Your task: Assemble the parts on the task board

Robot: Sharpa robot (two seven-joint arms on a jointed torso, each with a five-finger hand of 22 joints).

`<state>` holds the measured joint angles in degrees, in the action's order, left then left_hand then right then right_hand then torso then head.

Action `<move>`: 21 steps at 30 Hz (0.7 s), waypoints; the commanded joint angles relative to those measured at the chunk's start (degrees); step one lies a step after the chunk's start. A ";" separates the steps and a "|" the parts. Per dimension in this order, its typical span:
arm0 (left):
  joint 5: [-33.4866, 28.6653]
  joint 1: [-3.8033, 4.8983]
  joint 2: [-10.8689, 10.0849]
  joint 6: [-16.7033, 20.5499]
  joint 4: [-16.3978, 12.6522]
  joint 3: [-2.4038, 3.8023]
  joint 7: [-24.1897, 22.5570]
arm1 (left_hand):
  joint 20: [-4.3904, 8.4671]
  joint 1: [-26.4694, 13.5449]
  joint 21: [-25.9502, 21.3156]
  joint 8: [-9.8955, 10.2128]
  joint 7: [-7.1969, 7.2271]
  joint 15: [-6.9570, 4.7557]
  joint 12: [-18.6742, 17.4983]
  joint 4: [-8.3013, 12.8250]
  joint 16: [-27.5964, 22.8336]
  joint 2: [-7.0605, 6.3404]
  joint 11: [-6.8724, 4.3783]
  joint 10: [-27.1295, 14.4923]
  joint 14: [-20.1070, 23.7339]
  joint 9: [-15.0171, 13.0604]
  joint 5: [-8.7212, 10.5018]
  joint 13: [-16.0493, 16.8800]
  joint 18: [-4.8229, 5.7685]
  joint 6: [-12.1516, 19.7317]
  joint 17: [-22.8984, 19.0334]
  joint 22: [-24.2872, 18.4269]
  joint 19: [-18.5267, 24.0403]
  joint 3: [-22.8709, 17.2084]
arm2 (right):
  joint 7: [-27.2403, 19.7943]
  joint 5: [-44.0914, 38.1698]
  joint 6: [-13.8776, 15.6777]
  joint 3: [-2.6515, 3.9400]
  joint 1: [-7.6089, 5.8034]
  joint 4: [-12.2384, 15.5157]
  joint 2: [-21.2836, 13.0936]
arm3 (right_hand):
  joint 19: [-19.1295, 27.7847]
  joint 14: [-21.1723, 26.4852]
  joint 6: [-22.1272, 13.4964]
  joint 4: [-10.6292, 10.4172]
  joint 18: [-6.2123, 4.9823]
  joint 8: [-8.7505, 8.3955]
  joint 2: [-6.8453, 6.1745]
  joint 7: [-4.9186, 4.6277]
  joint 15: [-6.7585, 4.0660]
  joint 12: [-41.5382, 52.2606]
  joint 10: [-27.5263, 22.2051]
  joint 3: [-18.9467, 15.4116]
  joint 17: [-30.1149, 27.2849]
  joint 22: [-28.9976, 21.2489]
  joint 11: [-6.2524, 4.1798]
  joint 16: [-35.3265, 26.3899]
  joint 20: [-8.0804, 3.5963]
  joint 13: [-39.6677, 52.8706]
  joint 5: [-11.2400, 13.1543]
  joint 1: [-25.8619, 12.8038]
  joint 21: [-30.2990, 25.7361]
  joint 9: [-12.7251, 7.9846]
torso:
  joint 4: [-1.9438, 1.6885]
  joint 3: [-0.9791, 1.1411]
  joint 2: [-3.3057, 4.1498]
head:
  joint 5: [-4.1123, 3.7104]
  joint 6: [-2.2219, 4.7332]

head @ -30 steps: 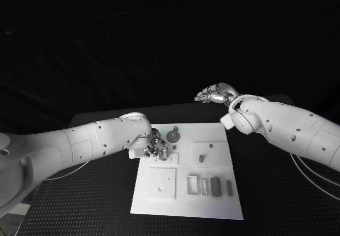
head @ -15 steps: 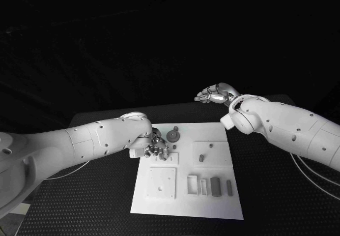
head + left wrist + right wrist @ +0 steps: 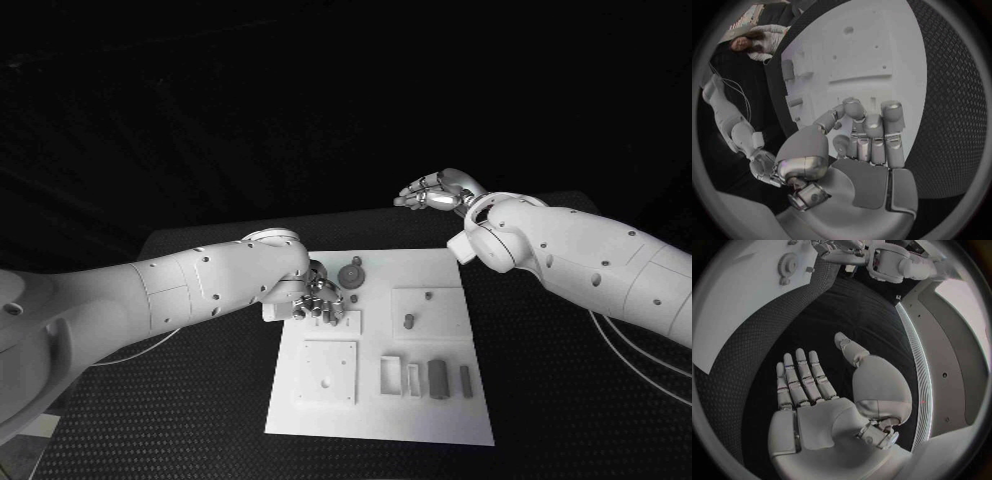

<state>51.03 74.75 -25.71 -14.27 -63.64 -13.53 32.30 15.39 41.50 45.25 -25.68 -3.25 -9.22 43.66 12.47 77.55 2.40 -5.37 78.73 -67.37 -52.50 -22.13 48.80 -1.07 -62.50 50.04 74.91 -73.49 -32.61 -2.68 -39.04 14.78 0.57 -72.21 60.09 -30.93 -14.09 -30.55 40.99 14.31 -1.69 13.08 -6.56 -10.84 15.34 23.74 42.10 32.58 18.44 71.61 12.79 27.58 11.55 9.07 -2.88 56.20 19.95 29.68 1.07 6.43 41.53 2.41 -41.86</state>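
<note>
Silver fingers of the left hand are seen pointing down at the far left part of the white board, curled close together with the thumb brought toward them. In the left wrist view the fingertips are bunched over the board's surface; whether anything small is pinched between them cannot be told. Just beside this hand, on its right in the head view, a round grey toothed part lies on the board.

The right hand is held above the black table, beyond the board's far right corner and well apart from it. Its fingers are shown in the right wrist view stretched out side by side, the thumb set off to one side, and nothing is held in them. The toothed part is also seen in that view, on the board.

On the board a raised square plate sits on the near left. To its right a row of upright rectangular pieces is lined up: pale frames and darker grey blocks. Farther back on the right, a flat rectangular plate holds two small dark pegs.

The white arms come in from either side, the left one lying low over the table's left edge.
</note>
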 commanded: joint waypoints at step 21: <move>0.72 -0.11 -1.05 0.44 -0.32 -0.07 -0.08 | 0.41 -1.81 -0.78 1.23 4.02 -2.29 0.82 -5.22 0.81 -8.52 -0.84 -1.57 2.75 -1.00 13.57 -0.98 -2.97 -6.94 -1.43 0.79 0.69 1.56 | -0.09 -0.57 -0.64 0.03 0.17 0.05 -0.14 | 0.76 0.93 -0.56 0.12 0.66 0.22 0.24 -2.82 0.22 -0.30 -0.25 -0.44 -0.22 0.35 0.30 -0.32 0.07 -0.46 0.11 0.25 -0.39 -0.23 | -0.01 -0.04 0.02 | -0.16 0.00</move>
<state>51.58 74.66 -26.73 -14.17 -63.77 -13.60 32.60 15.65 39.74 44.76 -24.79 -2.20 -9.84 44.15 7.33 78.09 -5.93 -5.36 78.65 -66.49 -53.48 -8.59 47.85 -1.08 -63.53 48.66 74.95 -73.35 -31.04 -2.59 -39.10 14.72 0.57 -72.06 60.08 -31.03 -13.68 -30.13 40.80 14.46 -1.70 13.08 -6.56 -11.04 15.60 23.74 42.10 32.43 18.30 71.90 12.79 27.61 11.56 8.66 -2.88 56.20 19.95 29.54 1.06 6.40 41.53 2.24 -41.87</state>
